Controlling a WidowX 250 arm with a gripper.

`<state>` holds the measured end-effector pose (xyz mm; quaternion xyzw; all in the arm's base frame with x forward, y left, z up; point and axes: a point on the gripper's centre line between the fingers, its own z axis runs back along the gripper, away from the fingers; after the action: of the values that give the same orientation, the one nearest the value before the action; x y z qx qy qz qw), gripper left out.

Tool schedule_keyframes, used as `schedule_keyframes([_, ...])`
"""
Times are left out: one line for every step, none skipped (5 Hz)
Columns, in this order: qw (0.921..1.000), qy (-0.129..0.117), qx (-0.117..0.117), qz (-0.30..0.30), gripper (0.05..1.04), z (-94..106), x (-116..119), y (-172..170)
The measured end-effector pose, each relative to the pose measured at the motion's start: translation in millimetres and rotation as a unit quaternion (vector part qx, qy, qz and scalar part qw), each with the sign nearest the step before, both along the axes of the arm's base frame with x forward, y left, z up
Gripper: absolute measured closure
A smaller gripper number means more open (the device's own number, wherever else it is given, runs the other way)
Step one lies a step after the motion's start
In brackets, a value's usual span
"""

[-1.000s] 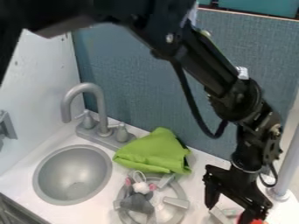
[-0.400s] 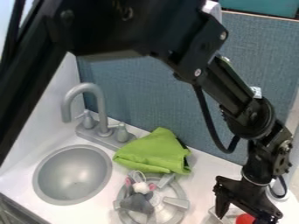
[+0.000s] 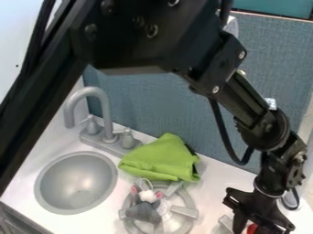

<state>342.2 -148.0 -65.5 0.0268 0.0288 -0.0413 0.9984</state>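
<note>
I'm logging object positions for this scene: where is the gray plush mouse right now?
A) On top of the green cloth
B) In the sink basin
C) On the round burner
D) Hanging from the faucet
C: the plush mouse lies on the round gray burner, in front of the green cloth.

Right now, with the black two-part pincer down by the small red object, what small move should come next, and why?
I'd probably keep the black pincer low and gently settle its grip before any lift. The small red object is right at it but partly hidden, near the picture's bottom edge, so a secure hold can't be confirmed.
</note>
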Motion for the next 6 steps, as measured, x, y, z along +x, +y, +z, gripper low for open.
schedule_keyframes([1.0000, 0.006, -0.006, 0.004, 0.914, 1.2, -6, 1])
schedule_keyframes([0.9998, -0.005, -0.017, -0.004, 0.981, 35.2, -2, 10])
schedule_keyframes([0.9986, -0.031, -0.017, 0.041, 0.986, 69.1, 10, 38])
schedule_keyframes([0.9956, -0.048, -0.016, 0.079, 0.986, 79.7, 25, 57])
schedule_keyframes([0.9911, -0.066, 0.005, 0.115, 0.986, 62.9, 47, 76])
schedule_keyframes([0.9877, -0.058, 0.029, 0.142, 0.986, 31.5, 54, 81])
